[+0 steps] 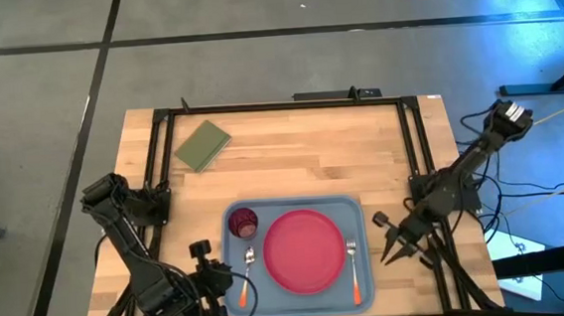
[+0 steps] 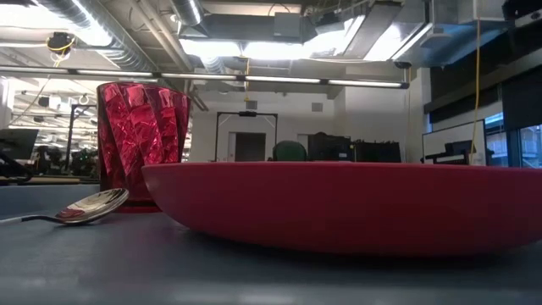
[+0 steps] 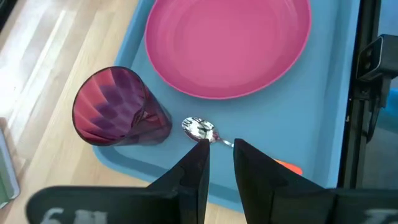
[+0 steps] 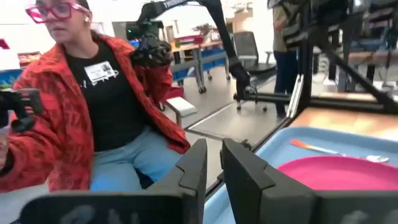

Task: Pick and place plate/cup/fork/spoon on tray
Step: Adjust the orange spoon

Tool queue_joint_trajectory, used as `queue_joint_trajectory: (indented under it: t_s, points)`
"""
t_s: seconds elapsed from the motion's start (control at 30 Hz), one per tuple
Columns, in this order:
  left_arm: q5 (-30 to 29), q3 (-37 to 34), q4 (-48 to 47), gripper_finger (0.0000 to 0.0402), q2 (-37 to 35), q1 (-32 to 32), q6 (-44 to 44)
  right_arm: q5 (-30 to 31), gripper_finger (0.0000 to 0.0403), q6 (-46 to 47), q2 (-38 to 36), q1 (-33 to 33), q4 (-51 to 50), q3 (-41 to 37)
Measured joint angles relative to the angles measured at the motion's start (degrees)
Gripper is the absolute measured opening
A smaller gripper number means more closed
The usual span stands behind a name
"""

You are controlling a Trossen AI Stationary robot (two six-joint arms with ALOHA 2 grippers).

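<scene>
Near the bottom centre of the high view, the tray (image 1: 365, 272) sits on the wooden table (image 1: 302, 157) with all four items already on it. The plate (image 1: 304, 250) fills the middle of the tray. The cup (image 1: 243, 221) stands upright in the tray's upper-left corner, just beside the plate's rim. Below the cup, along the tray's left side, lies the spoon (image 1: 246, 277), bowl toward the cup and orange handle toward the bottom edge of the frame. The fork (image 1: 354, 270) lies along the tray's right side, tines up-frame, just beside the plate.

The left gripper (image 1: 210, 273) is at the lower left of the high view, just beside the tray's left edge and near the spoon. In the left wrist view its fingers (image 3: 194, 174) stand a narrow gap apart, holding nothing, above the spoon (image 3: 205, 130), with the cup (image 3: 115, 107) and plate (image 3: 227, 43) beyond.

The right gripper (image 1: 395, 240) is at the right of the frame, just off the tray's right edge and over the table frame; its fingers (image 4: 193, 165) are also narrowly parted and empty. Its wrist view shows a person (image 4: 87, 99) in a red jacket seated beyond the table.

An olive-green flat rectangle (image 1: 202, 145) lies at the upper left of the table, well apart from the tray.
</scene>
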Motion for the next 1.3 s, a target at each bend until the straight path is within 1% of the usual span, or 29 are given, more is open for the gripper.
queue_joint_trajectory:
  t_s: [0.1,0.27,0.4,0.47,0.6,0.83,1.03,1.1,1.2,1.27,1.3]
  points:
    - [0.0,0.0,0.0,0.0066,0.0,0.5,0.1,0.1,0.0057,-2.1,-6.0,-0.5,-3.7,-2.7]
    - [0.0,0.0,0.0,0.0066,0.0,1.5,0.9,0.1,0.0057,-2.2,-14.6,-0.4,-9.2,-6.4]
    - [0.0,0.0,0.0,0.0066,0.0,2.6,1.0,-0.2,0.0057,-4.1,-20.5,-0.8,-15.3,-5.9]
    - [0.0,0.0,0.0,0.0066,0.0,3.1,1.0,-2.3,0.0057,-6.5,-23.3,-1.5,-17.8,-5.9]
    - [0.2,0.0,0.0,0.0066,0.0,3.9,1.0,-10.0,0.0057,-8.4,-29.2,-3.8,-24.3,-5.9]
    - [0.2,0.0,0.0,0.0066,0.0,4.0,1.0,-11.5,0.0057,-7.7,-39.1,-7.8,-35.6,-5.9]
    - [0.2,0.0,0.0,0.0066,0.0,4.0,1.0,-11.0,0.0057,-5.8,-48.2,-9.8,-45.9,-5.9]
    - [0.2,0.0,0.0,0.0066,0.0,4.0,1.0,-9.8,0.0057,-4.5,-51.5,-10.1,-49.0,-5.7]
    - [0.2,0.0,0.0,0.0066,0.0,4.0,1.0,-6.5,0.0057,-3.3,-56.1,-10.2,-56.8,-4.1]
    - [0.2,0.0,0.0,0.0066,0.0,4.0,1.0,-4.1,0.0057,-3.5,-56.3,-10.2,-59.8,-1.8]
    - [0.2,0.0,0.0,0.0066,0.0,4.0,1.0,-3.9,0.0057,-3.7,-56.3,-10.2,-61.1,-0.7]
